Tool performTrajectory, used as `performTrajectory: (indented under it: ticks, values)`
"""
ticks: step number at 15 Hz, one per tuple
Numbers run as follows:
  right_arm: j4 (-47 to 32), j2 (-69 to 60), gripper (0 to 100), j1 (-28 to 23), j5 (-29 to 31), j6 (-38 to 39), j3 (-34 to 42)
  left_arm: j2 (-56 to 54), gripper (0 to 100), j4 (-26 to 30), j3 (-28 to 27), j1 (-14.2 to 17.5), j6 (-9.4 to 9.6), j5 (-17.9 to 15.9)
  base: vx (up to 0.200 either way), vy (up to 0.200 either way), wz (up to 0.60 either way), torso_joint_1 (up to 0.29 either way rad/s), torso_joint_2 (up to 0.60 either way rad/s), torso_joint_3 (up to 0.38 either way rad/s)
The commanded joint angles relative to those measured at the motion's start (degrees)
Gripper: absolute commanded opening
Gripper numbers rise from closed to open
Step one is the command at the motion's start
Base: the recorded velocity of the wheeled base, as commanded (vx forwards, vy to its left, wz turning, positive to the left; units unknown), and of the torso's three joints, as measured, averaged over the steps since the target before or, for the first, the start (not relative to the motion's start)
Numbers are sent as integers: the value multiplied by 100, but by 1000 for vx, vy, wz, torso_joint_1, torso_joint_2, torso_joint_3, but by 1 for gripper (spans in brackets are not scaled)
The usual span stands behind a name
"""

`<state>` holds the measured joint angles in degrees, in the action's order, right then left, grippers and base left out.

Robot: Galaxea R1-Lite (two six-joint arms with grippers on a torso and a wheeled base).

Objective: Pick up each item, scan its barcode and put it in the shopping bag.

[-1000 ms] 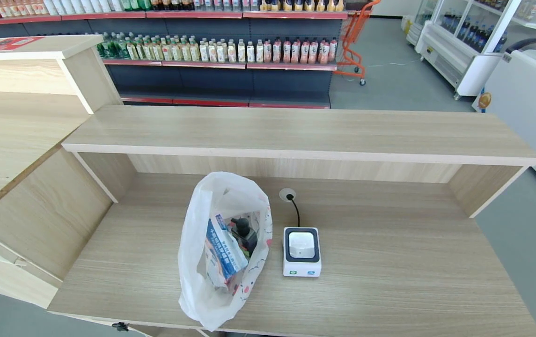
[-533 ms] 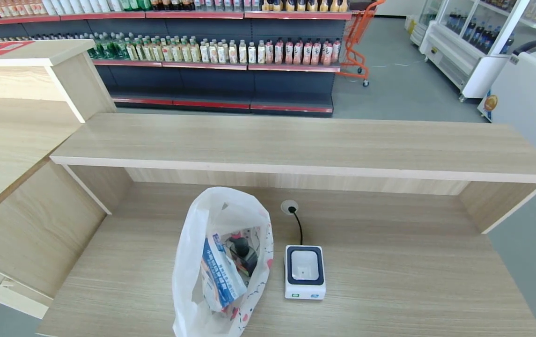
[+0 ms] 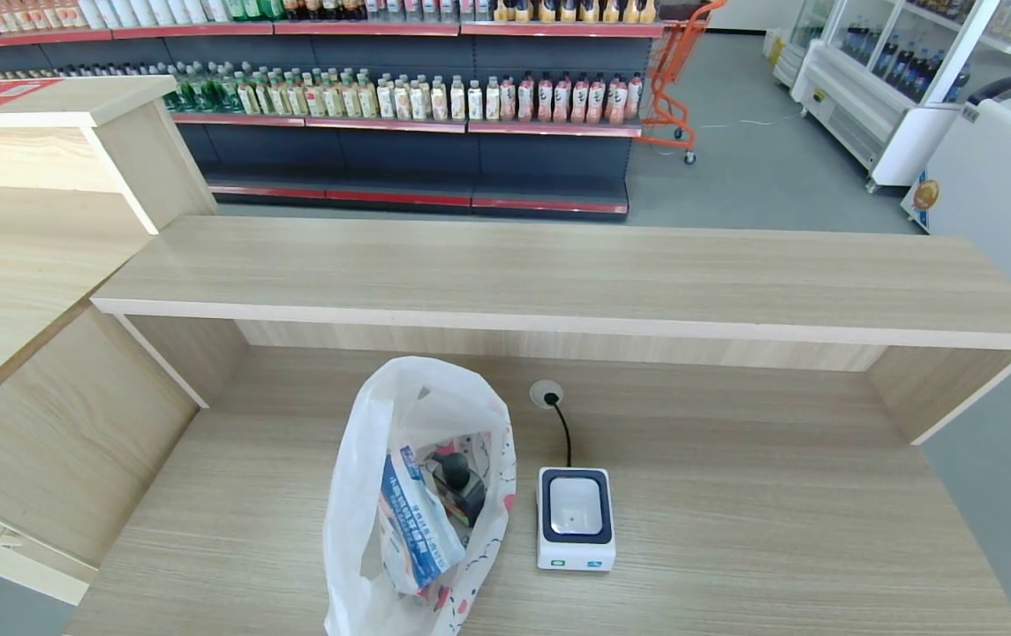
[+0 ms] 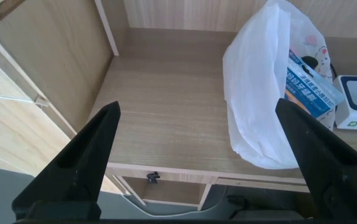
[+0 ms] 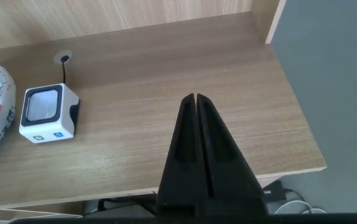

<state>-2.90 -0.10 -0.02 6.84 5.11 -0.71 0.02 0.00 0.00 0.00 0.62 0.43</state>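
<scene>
Open white shopping bag (image 3: 355,495), blue pack (image 3: 412,523) and black bottle (image 3: 461,484) inside, beside scanner (image 3: 576,518)

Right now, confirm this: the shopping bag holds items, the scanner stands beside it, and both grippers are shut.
Wrong on one count: the left gripper is open, its fingers wide apart in the left wrist view. The right gripper is shut, the shopping bag holds items and the scanner stands beside it.

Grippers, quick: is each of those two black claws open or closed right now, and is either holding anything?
The black left gripper: open, fingers spread wide, holding nothing.
The black right gripper: shut, fingers pressed together, holding nothing.
</scene>
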Motion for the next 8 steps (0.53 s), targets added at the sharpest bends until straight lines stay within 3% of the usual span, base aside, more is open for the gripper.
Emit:
performTrajectory:
  ticks: [1, 8]
  values:
    - [0, 19, 0, -6, 2, -1, 0, -2, 100, 0, 0, 0, -1, 10, 0, 0, 0, 0, 0, 0]
    - [-26, 19, 0, 2, 2, -63, 0, -2, 100, 0, 0, 0, 8, 10, 0, 0, 0, 0, 0, 0]
